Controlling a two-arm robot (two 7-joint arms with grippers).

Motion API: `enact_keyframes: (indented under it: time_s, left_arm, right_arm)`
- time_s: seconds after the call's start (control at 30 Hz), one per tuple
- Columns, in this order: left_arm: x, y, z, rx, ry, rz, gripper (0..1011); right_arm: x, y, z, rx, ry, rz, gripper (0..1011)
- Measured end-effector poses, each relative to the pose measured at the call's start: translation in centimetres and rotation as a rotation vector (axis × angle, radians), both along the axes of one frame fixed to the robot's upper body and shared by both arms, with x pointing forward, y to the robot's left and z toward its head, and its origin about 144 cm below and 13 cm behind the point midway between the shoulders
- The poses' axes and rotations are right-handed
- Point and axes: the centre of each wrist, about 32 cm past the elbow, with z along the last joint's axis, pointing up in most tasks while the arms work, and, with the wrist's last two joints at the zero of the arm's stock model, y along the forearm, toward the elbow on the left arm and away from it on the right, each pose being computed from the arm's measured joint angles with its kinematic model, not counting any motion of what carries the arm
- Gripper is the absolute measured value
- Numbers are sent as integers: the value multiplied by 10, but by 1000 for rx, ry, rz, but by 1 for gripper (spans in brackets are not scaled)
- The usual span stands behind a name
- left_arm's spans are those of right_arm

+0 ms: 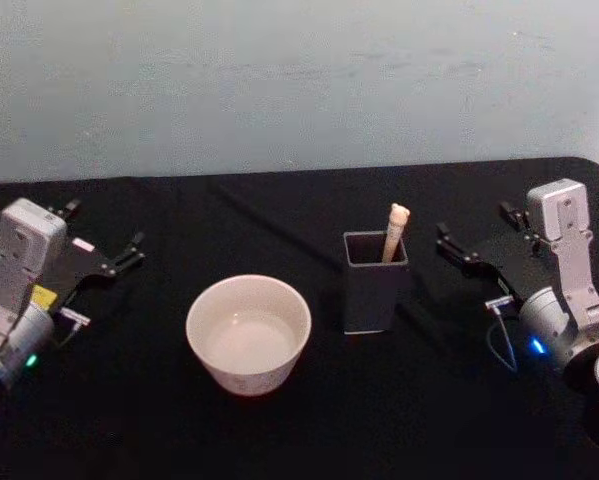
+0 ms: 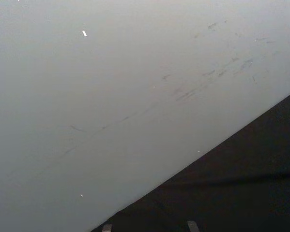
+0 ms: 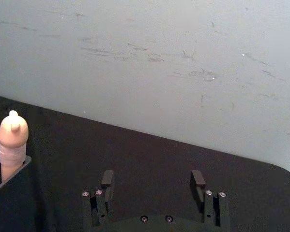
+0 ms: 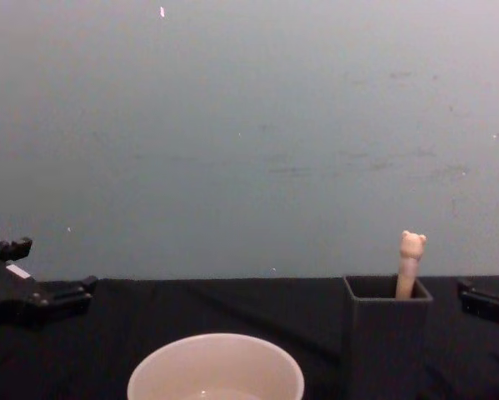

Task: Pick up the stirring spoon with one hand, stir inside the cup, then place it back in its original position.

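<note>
Both grippers idle with fingers apart, left gripper (image 1: 129, 250) and right gripper (image 3: 153, 181) flanking cup (image 1: 248, 333) and holder (image 1: 375, 285), stirring spoon (image 1: 394, 231) upright inside, bowl probably down.

We see the stirring spoon (image 1: 395, 230) standing in the holder (image 1: 375, 290), leaning on its far right wall. The cup (image 1: 248, 333) sits left of the holder, slightly nearer us, apart from it. Both rest on the table (image 1: 409, 410), the wall (image 1: 279, 80) behind.
</note>
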Motion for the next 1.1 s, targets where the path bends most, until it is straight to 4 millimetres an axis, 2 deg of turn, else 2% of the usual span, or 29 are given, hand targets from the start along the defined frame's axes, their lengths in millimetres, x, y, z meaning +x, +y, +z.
enact_keyframes:
  time_s: [1.1]
  left_arm:
    - [0, 0, 0, 0, 0, 0, 1001]
  right_arm:
    - [0, 0, 0, 0, 0, 0, 1002]
